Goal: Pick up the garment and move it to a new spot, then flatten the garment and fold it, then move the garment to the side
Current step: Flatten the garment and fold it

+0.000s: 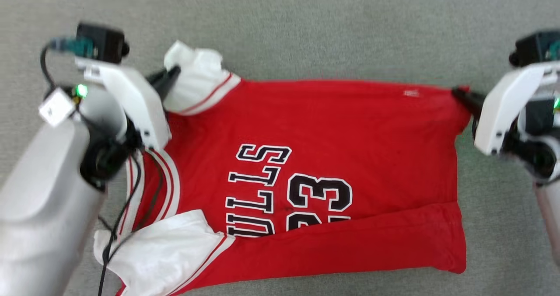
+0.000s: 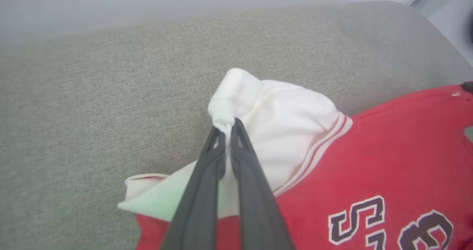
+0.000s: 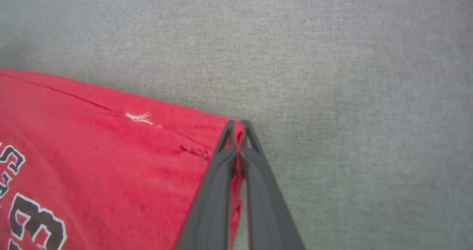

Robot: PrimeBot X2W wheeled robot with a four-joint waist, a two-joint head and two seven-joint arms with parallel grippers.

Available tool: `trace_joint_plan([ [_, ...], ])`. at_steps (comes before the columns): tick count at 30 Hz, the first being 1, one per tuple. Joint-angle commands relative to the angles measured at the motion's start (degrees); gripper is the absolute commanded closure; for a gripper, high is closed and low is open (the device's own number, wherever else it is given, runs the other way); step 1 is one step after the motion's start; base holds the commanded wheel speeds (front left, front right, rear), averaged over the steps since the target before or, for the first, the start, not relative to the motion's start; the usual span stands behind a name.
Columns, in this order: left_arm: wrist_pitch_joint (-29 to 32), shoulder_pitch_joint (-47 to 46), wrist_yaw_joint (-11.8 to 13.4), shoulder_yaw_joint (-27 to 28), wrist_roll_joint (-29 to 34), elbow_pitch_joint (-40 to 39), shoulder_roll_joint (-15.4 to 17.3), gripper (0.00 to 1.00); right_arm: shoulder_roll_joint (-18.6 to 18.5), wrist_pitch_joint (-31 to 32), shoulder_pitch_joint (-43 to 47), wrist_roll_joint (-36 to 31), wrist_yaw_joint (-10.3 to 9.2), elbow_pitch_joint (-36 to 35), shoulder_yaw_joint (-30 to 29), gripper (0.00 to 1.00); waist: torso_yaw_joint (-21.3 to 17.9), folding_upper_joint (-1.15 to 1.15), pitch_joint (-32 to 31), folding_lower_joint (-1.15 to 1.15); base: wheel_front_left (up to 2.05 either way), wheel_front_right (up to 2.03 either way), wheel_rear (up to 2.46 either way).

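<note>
Tools on both arms are gripping a red jersey T-shirt (image 1: 328, 125) with white short sleeves, striped trim and a black "BULLS 23" print. It is lying spread across a grey woven fabric surface (image 1: 306, 33). The left tool (image 1: 175, 71) is pinching a bunched white sleeve (image 1: 197, 75) at the shirt's far left corner, its dark fingers (image 2: 199, 191) pressing together on the cloth. The right tool (image 1: 457, 91) is pinching the red hem corner at the far right, squeezing the fabric between its tips. The shirt's near edge is lying folded over, covering the bottom of the print.
</note>
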Motion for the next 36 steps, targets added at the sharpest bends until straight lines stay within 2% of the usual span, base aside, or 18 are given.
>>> trace_joint_plan([
  [1,-1.2,2.9,0.7,0.5,-0.6,-1.6,0.5,1.0,0.1,-0.4,2.7,-0.4,-0.02,-1.2,-0.6,1.0,0.5,0.0,-1.9,0.0,0.0,0.0,0.0],
  [8,-5.9,17.0,4.5,1.2,-1.6,-8.4,1.4,1.0,1.7,-1.1,14.8,-0.6,-0.02,-5.8,-3.6,1.0,1.9,0.0,-6.7,0.0,0.0,0.0,0.0],
  [14,-7.4,27.7,7.3,1.0,-3.0,-12.2,2.0,1.0,3.3,-1.8,23.0,-1.0,-0.02,-9.3,-6.3,1.0,2.4,0.0,-8.8,0.0,0.0,0.0,0.0],
  [19,-7.5,32.7,8.6,0.6,-4.3,-13.0,1.4,1.0,4.3,-2.3,27.0,-1.6,-0.02,-10.5,-7.9,1.0,2.7,0.0,-9.4,0.0,0.0,0.0,0.0],
  [23,-7.7,36.5,8.7,-0.6,-5.8,-11.4,-0.4,1.0,5.6,-3.2,31.5,-2.5,-0.02,-11.8,-9.6,1.0,2.8,0.0,-10.1,0.0,0.0,0.0,0.0],
  [24,-7.6,37.2,8.4,-0.9,-6.1,-11.0,-0.8,0.8,6.0,-3.6,32.2,-2.6,-0.02,-12.2,-9.7,1.0,2.8,0.0,-10.3,0.0,0.0,0.0,0.0],
  [25,-7.5,37.7,8.3,-1.3,-6.3,-10.4,-1.1,0.54,6.4,-3.6,33.2,-2.6,-0.02,-12.3,-9.8,1.0,2.8,0.0,-10.4,0.0,0.0,0.0,0.0],
  [26,-7.5,38.1,8.2,-1.6,-6.6,-10.0,-1.5,0.09,6.8,-3.8,34.3,-3.0,-0.02,-12.4,-9.9,0.82,2.9,0.0,-10.5,0.0,0.0,0.0,0.0],
  [27,-7.6,38.4,8.0,-1.8,-6.7,-9.7,-2.0,0.0,7.1,-4.0,35.2,-3.2,-0.02,-12.6,-10.2,0.59,3.0,0.0,-10.6,0.0,0.0,0.0,0.0],
  [28,-7.7,38.6,7.9,-2.0,-6.8,-9.3,-2.1,0.0,7.7,-4.1,36.0,-3.2,-0.02,-12.6,-10.4,0.41,3.0,0.0,-10.8,0.0,0.0,0.0,0.0],
  [29,-7.8,38.8,7.9,-2.1,-6.8,-8.9,-2.2,0.0,8.0,-4.4,36.8,-3.5,-0.02,-12.8,-10.4,0.0,3.0,0.0,-10.9,0.0,0.0,0.0,0.0],
  [36,-11.5,39.7,8.0,-1.6,-5.5,-8.2,-2.5,0.0,8.9,-7.0,41.3,-4.8,-0.04,-15.6,-11.3,0.0,3.4,0.0,-12.6,0.0,0.0,0.0,0.0],
])
